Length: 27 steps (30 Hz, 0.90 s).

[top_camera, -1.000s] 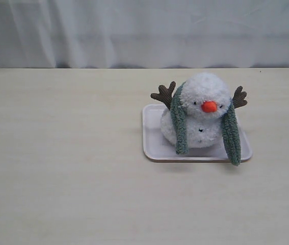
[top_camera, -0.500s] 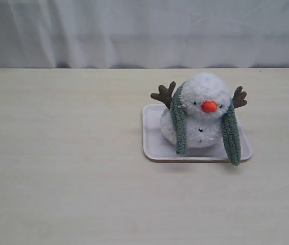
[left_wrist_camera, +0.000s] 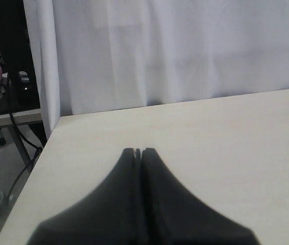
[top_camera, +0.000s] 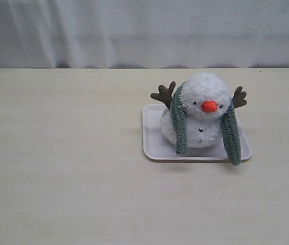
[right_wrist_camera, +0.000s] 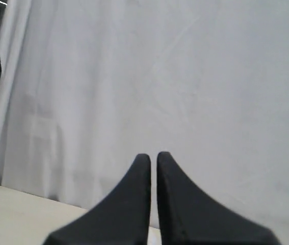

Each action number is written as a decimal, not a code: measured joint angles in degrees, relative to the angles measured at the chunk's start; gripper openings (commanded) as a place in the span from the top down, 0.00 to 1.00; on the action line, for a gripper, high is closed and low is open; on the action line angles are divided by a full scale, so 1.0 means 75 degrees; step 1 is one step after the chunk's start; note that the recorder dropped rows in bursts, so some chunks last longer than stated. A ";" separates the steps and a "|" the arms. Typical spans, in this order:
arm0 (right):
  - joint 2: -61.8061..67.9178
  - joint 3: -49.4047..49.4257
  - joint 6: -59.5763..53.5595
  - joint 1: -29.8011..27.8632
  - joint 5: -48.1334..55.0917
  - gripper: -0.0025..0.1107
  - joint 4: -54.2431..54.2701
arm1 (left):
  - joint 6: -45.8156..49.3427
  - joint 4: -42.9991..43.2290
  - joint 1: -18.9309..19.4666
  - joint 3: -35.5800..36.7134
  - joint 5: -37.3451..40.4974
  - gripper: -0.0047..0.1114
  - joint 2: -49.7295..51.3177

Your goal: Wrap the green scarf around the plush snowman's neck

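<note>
**Q:** Panel A, the two wrist views. How do the tools stand?

**A:** The left gripper has its two dark fingers pressed together, with only a seam between them and nothing held. It hangs over a bare corner of the pale wooden table, with the white curtain beyond. The right gripper is likewise closed, a thin slit between its fingers, and holds nothing. It faces the curtain.

**Q:** Panel B, the exterior view, front to back?

**A:** Nearest is bare table. Behind it, right of centre, lies a flat white tray. The plush snowman sits upright on the tray and faces the camera. Its orange carrot nose points forward, and small black buttons show on the body below.

**Q:** And the green scarf?

**A:** The green scarf passes behind the head and comes forward on both sides, its two ends hanging down the front, uncrossed. The end on the view's left lies against the body and stops on the tray. The end on the view's right hangs a little apart from the body, its tip reaching over the tray's front edge. Between them the front of the snowman's neck shows white. How the scarf lies at the back is hidden.

**Q:** Farthest?

**A:** The brown twig arms rise on either side of the head, behind the scarf, then comes the table's far edge and the curtain
</note>
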 measured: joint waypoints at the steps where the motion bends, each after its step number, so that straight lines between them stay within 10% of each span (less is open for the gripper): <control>1: 0.0000 0.0098 0.0088 -0.0035 -0.0075 0.94 -0.0191 | 0.0000 0.0000 0.0000 0.0000 0.0000 0.96 0.0000; 27: 0.0013 0.4078 0.2550 -0.0362 -0.3498 0.94 -0.4085 | 0.0000 0.0000 0.0000 0.0000 -0.0034 0.96 0.0000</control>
